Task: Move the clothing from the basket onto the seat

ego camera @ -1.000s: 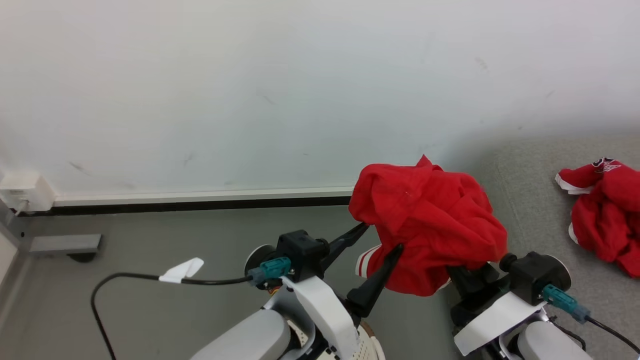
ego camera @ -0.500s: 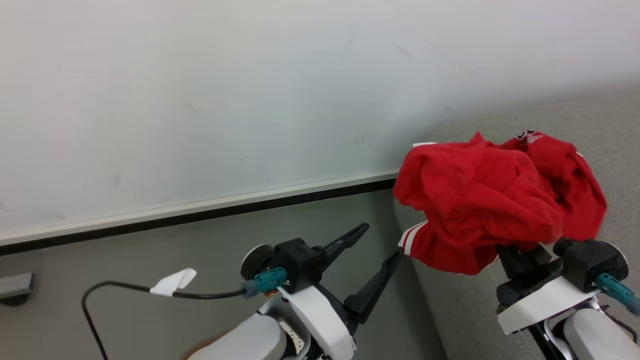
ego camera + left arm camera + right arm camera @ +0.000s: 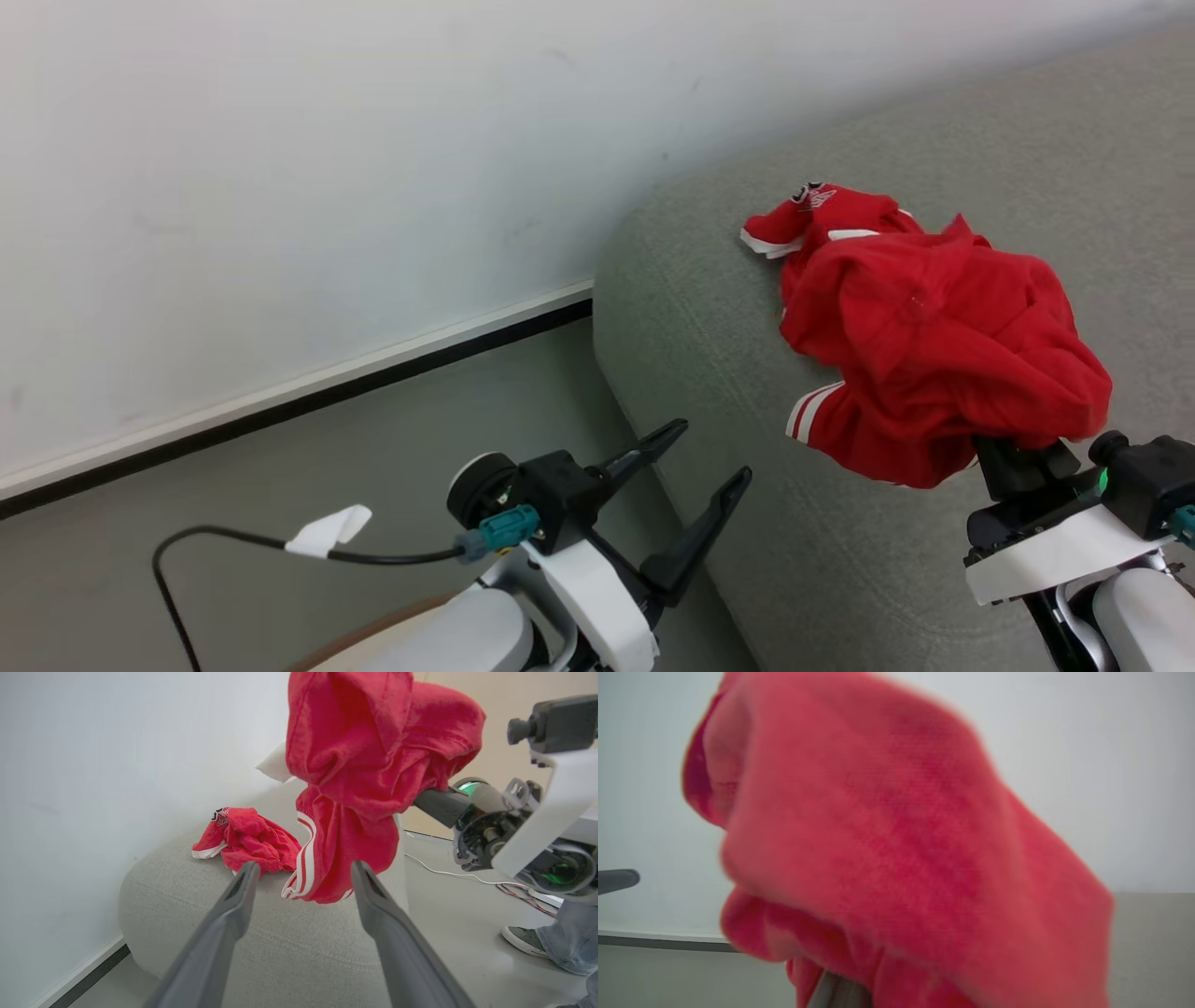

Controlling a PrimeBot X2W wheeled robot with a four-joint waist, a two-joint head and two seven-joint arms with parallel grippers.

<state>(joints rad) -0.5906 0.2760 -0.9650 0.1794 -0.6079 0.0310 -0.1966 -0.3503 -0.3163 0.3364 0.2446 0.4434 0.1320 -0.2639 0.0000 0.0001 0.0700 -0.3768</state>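
Note:
A red garment with white stripes (image 3: 943,359) hangs bunched over my right gripper (image 3: 1019,464), which is shut on it with its fingertips buried in the cloth. It is held above the grey sofa (image 3: 709,308), near the rounded end. The left wrist view shows the same garment (image 3: 369,765) dangling clear of the seat (image 3: 280,947). A second red garment (image 3: 817,213) lies crumpled on the sofa behind it. My left gripper (image 3: 695,457) stands open and empty beside the sofa's end, over the floor. In the right wrist view, blurred red cloth (image 3: 901,858) covers the fingers. The basket's rim is just in view under my left arm.
A white wall (image 3: 280,187) with a dark skirting strip runs behind the sofa, above grey floor (image 3: 327,448). A black cable (image 3: 187,551) with a white tag trails from my left wrist. A person's shoe (image 3: 525,940) and jeans leg stand on the floor to the right.
The head camera has swung right, so the sofa now takes up the right side. My right gripper has carried the red garment from over the floor to above the seat. The left gripper stays open.

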